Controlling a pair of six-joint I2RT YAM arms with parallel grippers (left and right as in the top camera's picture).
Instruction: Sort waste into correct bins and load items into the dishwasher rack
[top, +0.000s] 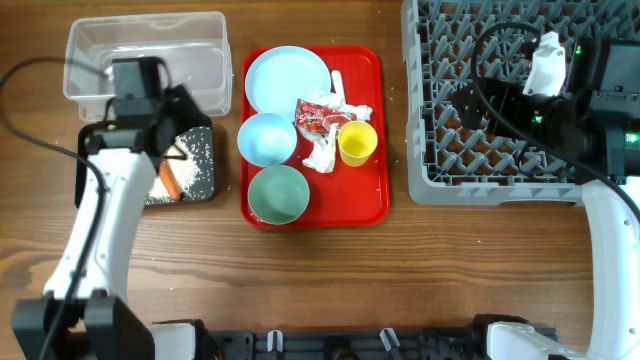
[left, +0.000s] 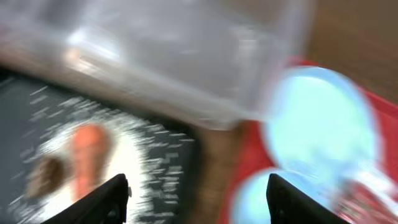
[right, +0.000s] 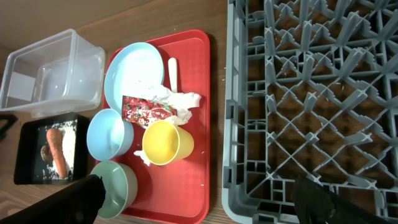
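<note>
Left gripper spread wide, empty, above black tray, carrot, brown lump and rice grains lying in it, clear tub alongside, right gripper spread wide, empty, over grey rack, plate, wrapper, napkin, yellow cup on red serving tray.

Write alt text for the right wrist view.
A red tray holds a plate, a blue bowl, a green bowl, a yellow cup, a wrapper, a napkin and a spoon. Right of it is a grey rack; left, a clear tub and a carrot.
</note>
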